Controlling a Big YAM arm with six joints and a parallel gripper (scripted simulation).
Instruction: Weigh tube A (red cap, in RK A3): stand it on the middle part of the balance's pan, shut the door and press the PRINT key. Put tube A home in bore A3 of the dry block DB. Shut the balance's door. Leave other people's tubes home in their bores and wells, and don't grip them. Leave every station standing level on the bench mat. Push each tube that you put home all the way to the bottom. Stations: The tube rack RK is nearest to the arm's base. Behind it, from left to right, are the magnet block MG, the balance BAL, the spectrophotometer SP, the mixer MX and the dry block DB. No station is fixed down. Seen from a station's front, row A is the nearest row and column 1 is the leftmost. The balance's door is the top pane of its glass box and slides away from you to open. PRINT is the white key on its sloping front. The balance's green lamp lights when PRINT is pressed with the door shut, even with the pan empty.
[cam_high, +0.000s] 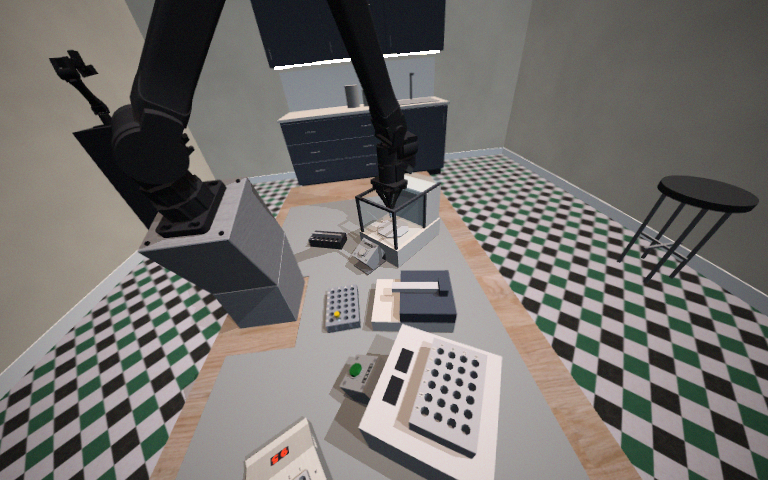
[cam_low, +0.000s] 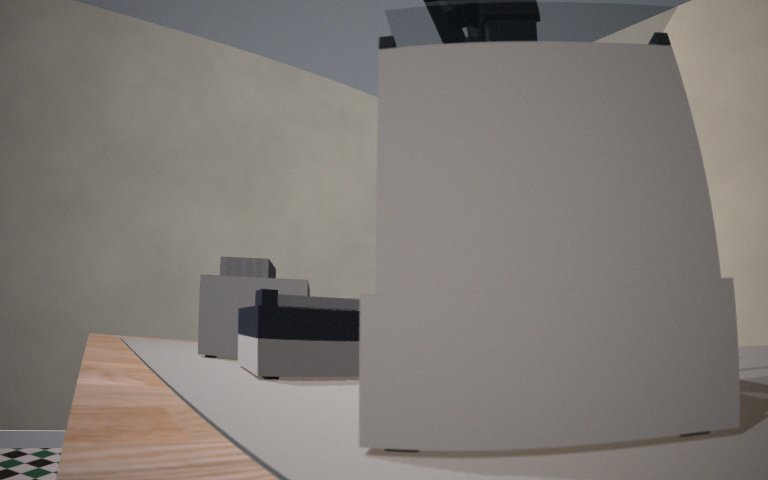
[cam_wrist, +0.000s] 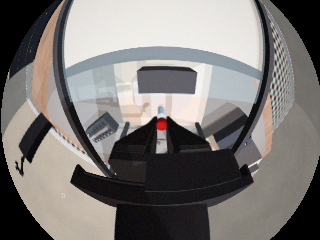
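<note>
Green, black and white checks cover the floor around the wood-edged bench and its grey mat (cam_high: 254, 390) (cam_low: 226, 396). Narrowed jaws of the gripper (cam_high: 389, 204) (cam_wrist: 161, 126) grip tube A (cam_wrist: 161, 123), its cap glossy red, its body pale and translucent, at the balance's (cam_high: 416, 240) (cam_low: 543, 362) open-topped glass box. Nearer stand the spectrophotometer (cam_high: 427, 305) (cam_low: 305, 339), right, and the tube rack (cam_high: 342, 325), left, carrying a yellow cap (cam_high: 336, 314).
</note>
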